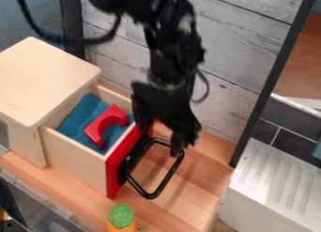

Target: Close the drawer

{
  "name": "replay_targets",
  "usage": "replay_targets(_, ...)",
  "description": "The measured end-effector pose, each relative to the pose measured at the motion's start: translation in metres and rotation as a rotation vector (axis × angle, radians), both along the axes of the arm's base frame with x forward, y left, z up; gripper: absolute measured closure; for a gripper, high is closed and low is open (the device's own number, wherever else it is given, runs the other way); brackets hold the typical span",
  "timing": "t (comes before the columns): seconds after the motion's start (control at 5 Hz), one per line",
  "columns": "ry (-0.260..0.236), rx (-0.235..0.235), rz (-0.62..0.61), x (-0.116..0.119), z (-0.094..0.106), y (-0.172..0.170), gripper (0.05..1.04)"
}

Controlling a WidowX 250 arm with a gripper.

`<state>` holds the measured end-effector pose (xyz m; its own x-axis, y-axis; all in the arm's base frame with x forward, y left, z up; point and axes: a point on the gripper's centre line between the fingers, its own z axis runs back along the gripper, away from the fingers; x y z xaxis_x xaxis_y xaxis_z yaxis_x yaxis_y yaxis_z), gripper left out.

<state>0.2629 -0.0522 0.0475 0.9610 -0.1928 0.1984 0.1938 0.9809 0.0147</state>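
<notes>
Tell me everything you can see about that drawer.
The drawer stands open, pulled out of a pale cabinet above a wooden counter. Its side walls look like plain light wood; its front is bright red, with a looped black handle sticking outward. Inside lie a blue cloth and, on it, a red arch-shaped block. The robot's tool hangs at the front's upper edge; whether they touch, I can't tell.

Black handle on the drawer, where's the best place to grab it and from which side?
I'd grip the middle of the handle's long outer bar, coming from above with one finger inside the loop and one outside. The bar stands well off the red drawer front, the loop is open from above, and the gripper already hangs over that side.
</notes>
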Motion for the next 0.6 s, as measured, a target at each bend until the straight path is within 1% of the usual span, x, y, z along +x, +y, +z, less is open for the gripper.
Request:
replay_targets(0.2,0.012,-0.017,-0.027,0.001,-0.014,-0.017,0.083)
replay_targets(0.4,0.019,-0.036,-0.113,0.008,-0.027,-0.043,0.083)
replay_targets(0.6,-0.018,-0.013,-0.375,0.016,-0.042,-0.064,0.083)
